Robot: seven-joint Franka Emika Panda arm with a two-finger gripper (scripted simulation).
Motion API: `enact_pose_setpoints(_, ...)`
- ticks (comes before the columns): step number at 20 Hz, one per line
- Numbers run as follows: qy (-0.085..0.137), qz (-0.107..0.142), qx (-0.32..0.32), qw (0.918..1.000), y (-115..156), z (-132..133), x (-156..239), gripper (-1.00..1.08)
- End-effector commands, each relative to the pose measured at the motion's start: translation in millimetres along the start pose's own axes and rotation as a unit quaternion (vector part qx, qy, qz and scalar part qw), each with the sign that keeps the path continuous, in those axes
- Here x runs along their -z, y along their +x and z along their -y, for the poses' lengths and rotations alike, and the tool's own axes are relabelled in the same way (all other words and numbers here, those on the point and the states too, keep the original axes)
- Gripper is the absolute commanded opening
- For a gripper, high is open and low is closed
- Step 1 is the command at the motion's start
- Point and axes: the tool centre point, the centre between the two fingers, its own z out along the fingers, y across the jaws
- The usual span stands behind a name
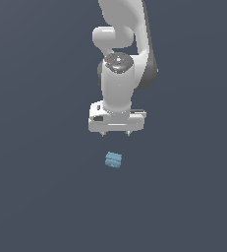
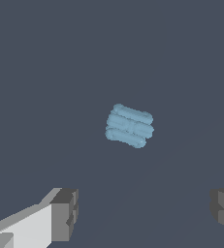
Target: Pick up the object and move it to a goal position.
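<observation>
Table (image 1: 31,197): uniform dark slate-grey surface, fills both views, no edge visible.

Arm (image 1: 119,74): white Franka with dark grey joint sections, enters from the top of the exterior view and points straight down. A round grey cap with a small red mark sits on the wrist segment, above the block and a little toward the exterior view's right of it.

Gripper (image 1: 116,133): wide white hand body at the end of the arm, hanging above the block and clear of it. Only two short finger tips (image 1: 102,133) show beneath the body in the exterior view. In the wrist view the gripper (image 2: 145,213) shows one grey finger pad (image 2: 65,213) with a white link behind it, and the second pad at the far edge of the frame, partly cut off. Jaws spread wide, nothing between them; bare table fills the gap.

Block (image 1: 113,160): small, light blue, roughly cubic, with darker grooves running across it giving a ribbed look. Lies on the table by itself, rotated slightly askew. Much narrower than the hand body. Relative to the gripper: below it, apart from it, and slightly toward the exterior view's left of its centre line. In the wrist view the block (image 2: 129,125) sits out ahead of the two pads, not between them, touching neither.

No contact between jaws and block. Height of the finger tips above the table cannot be judged from these views.
</observation>
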Motion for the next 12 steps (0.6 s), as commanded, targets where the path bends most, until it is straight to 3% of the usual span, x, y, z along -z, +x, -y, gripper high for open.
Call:
enact_pose_setpoints(1, 0.000, 0.000, 0.011, 0.9999, 1, 0, -2, 1.00)
enact_pose_setpoints(12, -0.003, 0.004, 0.111, 0.9938, 9, -2, -16, 1.00)
